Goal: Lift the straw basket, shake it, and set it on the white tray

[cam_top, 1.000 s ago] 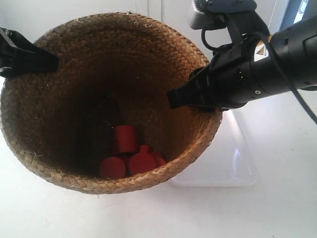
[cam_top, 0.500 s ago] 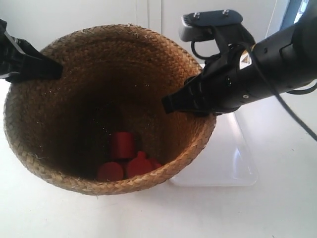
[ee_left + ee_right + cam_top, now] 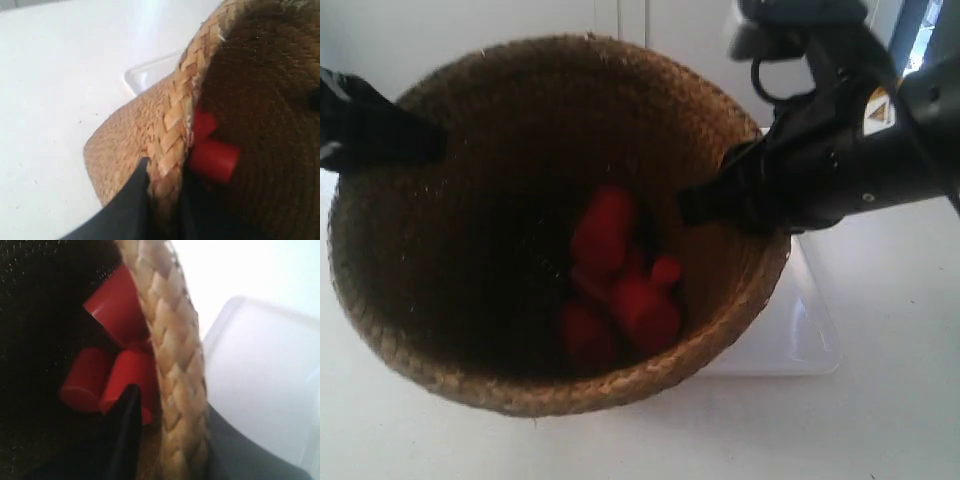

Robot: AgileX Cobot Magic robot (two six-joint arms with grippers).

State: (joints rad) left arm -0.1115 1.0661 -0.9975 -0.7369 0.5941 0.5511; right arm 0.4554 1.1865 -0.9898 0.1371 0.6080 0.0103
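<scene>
1. So, there's one straw basket [image 3: 440, 300], tipped with its mouth toward the exterior camera and pinched by the rim from two sides.
2. Two grippers. The left gripper [image 3: 162, 172] is clenched on the braided rim, one finger inside and one outside. The right gripper [image 3: 172, 415] grasps the rim the same way.
3. The arm at the exterior view's left [image 3: 370, 130] bites the rim at about 10 o'clock, and the arm at the exterior view's right [image 3: 840, 160] at about 3 o'clock.
4. One white tray [image 3: 810, 340] pokes out at the basket's 4 o'clock, partly covered by it.
5. The red cylinders [image 3: 605, 230] inside are blurred, maybe four or five. The right wrist view shows three.
</scene>
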